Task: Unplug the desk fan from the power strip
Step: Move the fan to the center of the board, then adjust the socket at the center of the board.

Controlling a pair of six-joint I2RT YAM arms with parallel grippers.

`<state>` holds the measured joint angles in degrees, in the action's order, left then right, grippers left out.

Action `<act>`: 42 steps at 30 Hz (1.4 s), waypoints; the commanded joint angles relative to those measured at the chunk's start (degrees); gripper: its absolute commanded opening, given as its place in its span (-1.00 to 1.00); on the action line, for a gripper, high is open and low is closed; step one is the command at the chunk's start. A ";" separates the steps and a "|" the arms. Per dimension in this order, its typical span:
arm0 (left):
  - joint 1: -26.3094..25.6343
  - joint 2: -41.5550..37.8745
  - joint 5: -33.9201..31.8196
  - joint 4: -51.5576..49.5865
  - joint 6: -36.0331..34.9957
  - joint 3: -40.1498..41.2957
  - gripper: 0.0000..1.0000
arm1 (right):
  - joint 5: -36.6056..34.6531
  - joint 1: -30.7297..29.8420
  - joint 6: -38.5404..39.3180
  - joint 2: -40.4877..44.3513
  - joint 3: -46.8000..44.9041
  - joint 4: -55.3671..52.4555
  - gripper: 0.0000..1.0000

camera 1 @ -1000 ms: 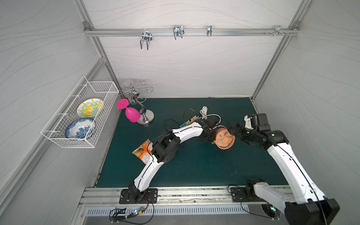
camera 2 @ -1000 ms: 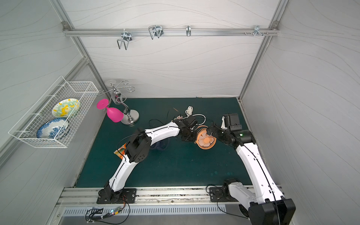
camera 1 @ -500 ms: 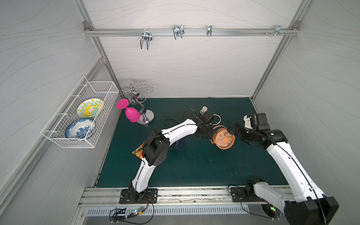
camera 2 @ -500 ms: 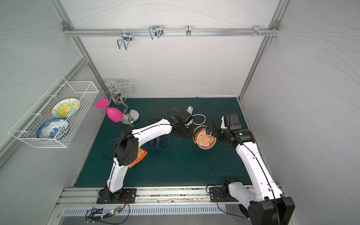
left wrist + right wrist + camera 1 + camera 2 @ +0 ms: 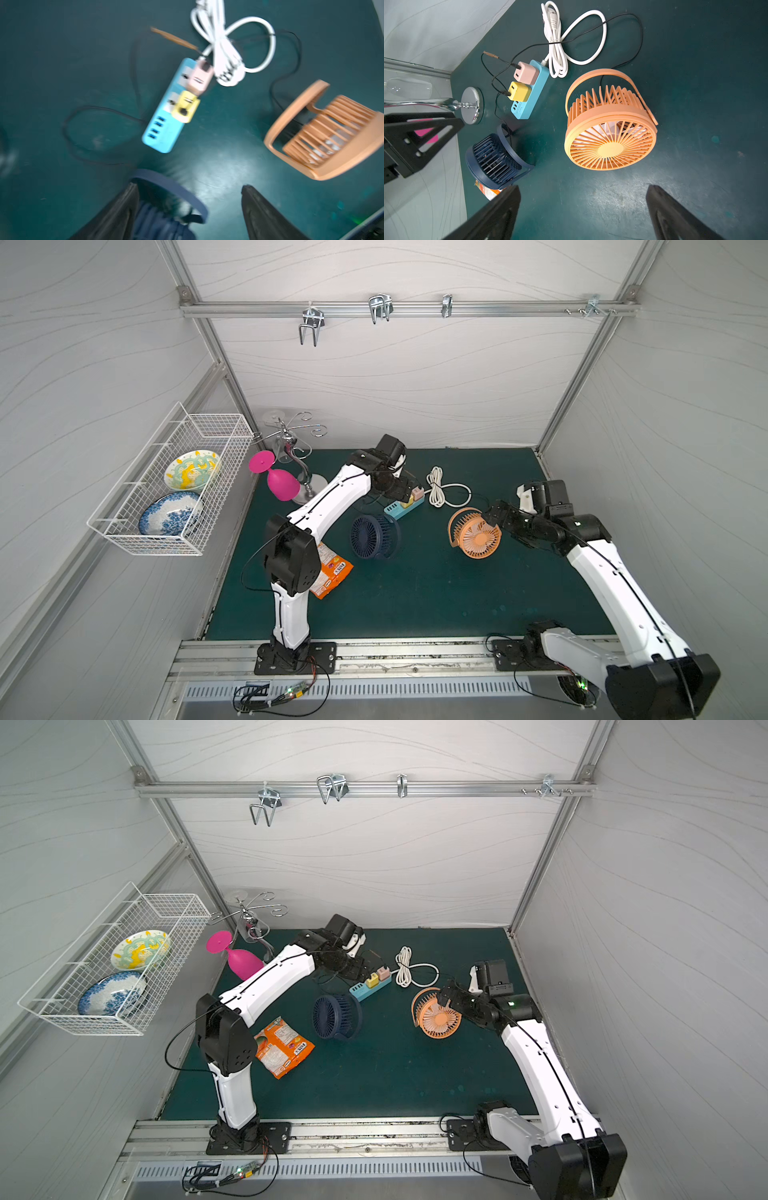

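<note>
On your worktop [image 5: 415, 593] an orange snack bag [image 5: 330, 574] lies flat. A pink glass [image 5: 276, 479] hangs from the chrome rack [image 5: 297, 448]. Two bowls, or perhaps plates, sit in the wall-mounted wire basket [image 5: 166, 545].

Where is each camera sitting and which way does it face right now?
Top views: high above the front rail, looking down and back at the green mat; both arms show whole, with the power strip mid-mat.
Left wrist: on the left arm, looking down past the open left gripper at the strip; blurred.
Right wrist: on the right arm, looking down past the open right gripper at the orange fan.
Shared: all four show the strip, the orange fan and the navy fan.
</note>
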<state>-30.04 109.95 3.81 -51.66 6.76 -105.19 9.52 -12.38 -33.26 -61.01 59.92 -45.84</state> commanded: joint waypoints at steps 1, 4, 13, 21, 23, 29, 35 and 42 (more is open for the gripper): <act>0.42 -0.17 -0.63 -0.41 -10.09 -0.77 0.63 | 1.03 -0.98 -0.76 -0.59 1.24 1.19 0.98; 0.90 1.18 -1.47 0.49 -12.47 -1.66 0.63 | 1.08 -1.41 -0.76 -0.90 1.42 1.26 0.98; 4.52 4.85 7.59 2.39 -16.91 -1.39 0.38 | 1.33 -1.59 -1.34 -0.21 0.18 1.88 0.98; 5.52 11.79 7.62 1.70 -17.45 -5.90 0.44 | 1.74 -1.52 -1.48 -0.27 -0.24 1.76 0.98; 5.52 13.48 7.41 1.03 -17.73 -7.41 0.47 | 1.60 -1.54 -1.32 -0.25 -0.23 1.43 0.98; 5.44 15.16 4.20 1.57 -18.28 -5.79 0.58 | 1.64 -1.56 -1.28 -0.01 -1.06 1.62 0.98; 5.43 15.55 4.17 3.17 -19.24 -2.76 0.64 | 2.00 -1.54 -1.20 -0.66 -1.08 1.90 0.98; 5.43 16.59 6.05 3.04 -19.58 -2.66 0.70 | 1.61 -1.38 -0.85 -1.21 -0.77 1.88 0.98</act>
<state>-24.53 125.27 8.51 -49.50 -11.92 -108.07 10.81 -13.54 -34.48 -61.89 59.24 -44.14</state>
